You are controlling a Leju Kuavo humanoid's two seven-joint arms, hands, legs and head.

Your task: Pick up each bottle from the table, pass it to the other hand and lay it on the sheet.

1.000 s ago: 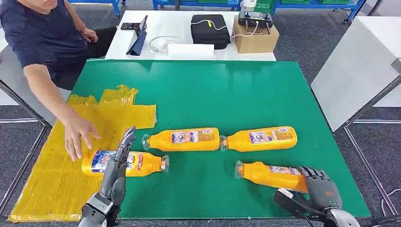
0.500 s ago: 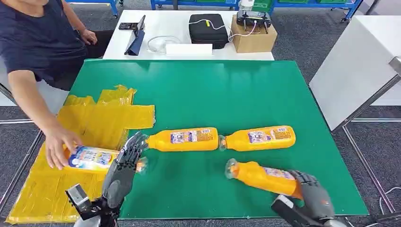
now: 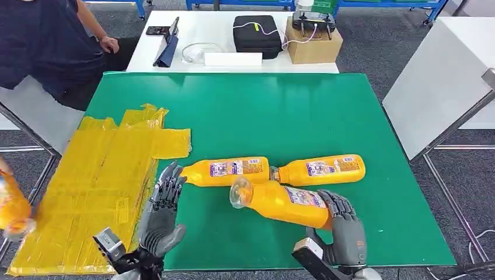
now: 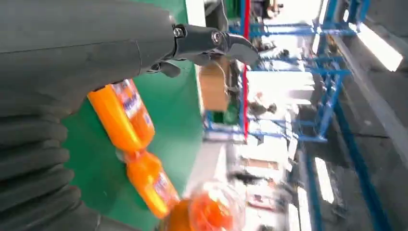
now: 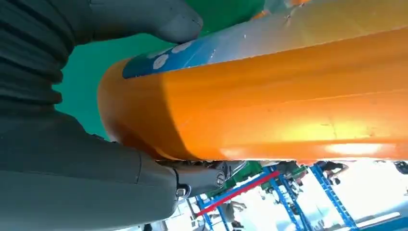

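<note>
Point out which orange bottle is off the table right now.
The orange bottle gripped by the right hand, cap end raised toward the left hand. The other two bottles lie end to end on the green table behind it.

Bright, even overhead light; wrist views are motion-blurred, with blown-out glare in the background.

Probably workshop: blue racks (image 3: 280,4)

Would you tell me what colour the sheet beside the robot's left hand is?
The sheet is yellow, crinkled plastic lying on the green table; the head view shows it best.
</note>
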